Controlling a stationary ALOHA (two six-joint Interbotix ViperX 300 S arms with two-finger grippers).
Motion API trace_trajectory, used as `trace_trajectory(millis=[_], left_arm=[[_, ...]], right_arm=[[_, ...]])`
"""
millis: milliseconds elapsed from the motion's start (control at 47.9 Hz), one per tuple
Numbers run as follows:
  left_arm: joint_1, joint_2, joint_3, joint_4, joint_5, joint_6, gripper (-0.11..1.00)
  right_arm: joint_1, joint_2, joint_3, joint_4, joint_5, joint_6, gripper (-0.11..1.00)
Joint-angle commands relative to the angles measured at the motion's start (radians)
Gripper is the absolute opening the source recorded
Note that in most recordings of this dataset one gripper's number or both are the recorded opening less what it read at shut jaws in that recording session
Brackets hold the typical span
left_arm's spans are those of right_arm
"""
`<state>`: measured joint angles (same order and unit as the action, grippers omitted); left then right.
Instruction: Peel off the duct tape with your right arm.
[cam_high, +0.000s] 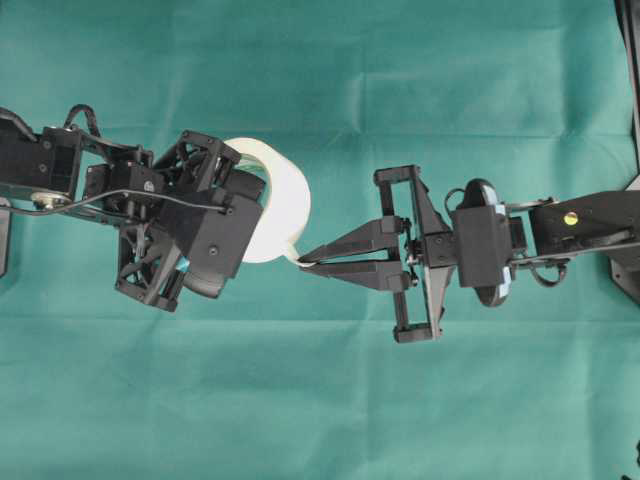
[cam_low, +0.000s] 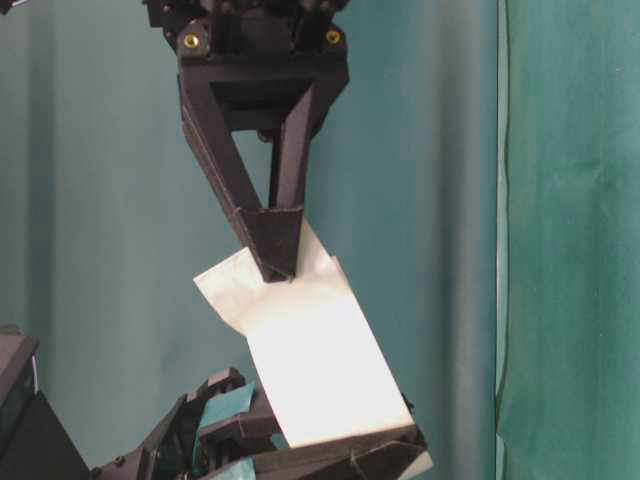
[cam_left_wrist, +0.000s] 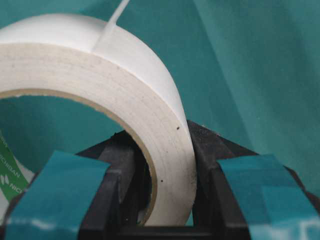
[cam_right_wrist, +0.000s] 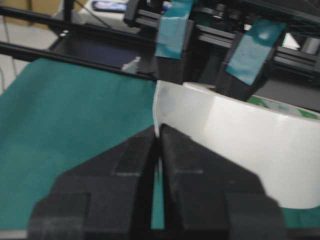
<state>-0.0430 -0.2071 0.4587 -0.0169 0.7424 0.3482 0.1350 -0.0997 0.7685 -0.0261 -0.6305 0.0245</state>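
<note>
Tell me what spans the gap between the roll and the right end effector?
A short peeled strip of tape runs from the roll to the right end effector, which pinches its end. Nothing else lies between them; the overhead view shows it.

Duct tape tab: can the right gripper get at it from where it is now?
Yes, it looks already there: the right gripper is shut on the loose tab of the duct tape, while the left gripper clamps the roll's wall.

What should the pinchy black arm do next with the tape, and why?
Probably pull the right gripper slowly away from the duct tape roll. Its jaws are shut on the loose tab, and the left gripper clamps the roll, so pulling should peel more.
</note>
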Motion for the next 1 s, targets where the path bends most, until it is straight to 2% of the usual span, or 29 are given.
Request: trace_trajectory(millis=[0,564,981], left_arm=[[0.032,-0.009,-0.025,0.005,-0.002,-0.008,0.21],[0.057,0.002,-0.038,0.005,0.008,-0.046,0.21],[0.058,0.002,-0.040,0.003,0.012,-0.046,0.21]], right_arm=[[0.038,-0.012,-0.026,-0.008,-0.018,0.000,-0.09],[0.057,-0.012,-0.028,-0.008,-0.020,-0.002,-0.09],[0.067,-0.009,-0.029,-0.012,-0.018,-0.002,-0.09]])
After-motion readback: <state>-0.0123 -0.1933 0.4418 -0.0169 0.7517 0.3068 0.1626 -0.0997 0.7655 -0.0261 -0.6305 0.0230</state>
